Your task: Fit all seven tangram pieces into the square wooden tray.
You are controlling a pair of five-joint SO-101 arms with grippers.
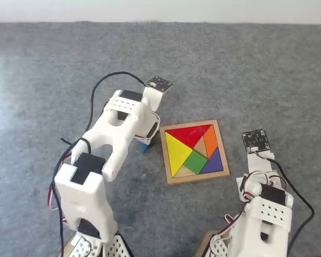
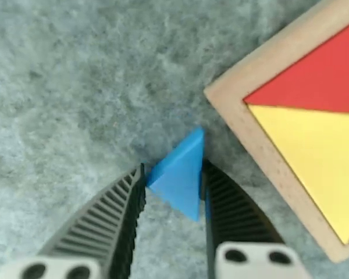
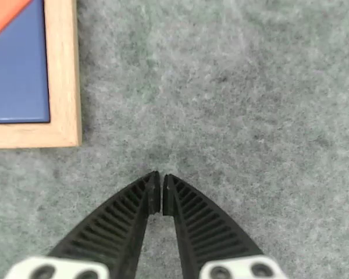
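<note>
The left arm (image 1: 113, 140) stretched forward and bent downward at the wrist, so the left gripper (image 2: 173, 173) pointed at the table. Its two ribbed black fingers (image 2: 113, 215) stood a little apart, clamped on a blue triangle (image 2: 183, 158) held between their tips, with one corner poking out beyond them. The right arm (image 1: 263, 211) sat folded back and low. The right gripper (image 3: 162, 181) also pointed down, its finger pads pressed together at the tips along a hairline seam.
</note>
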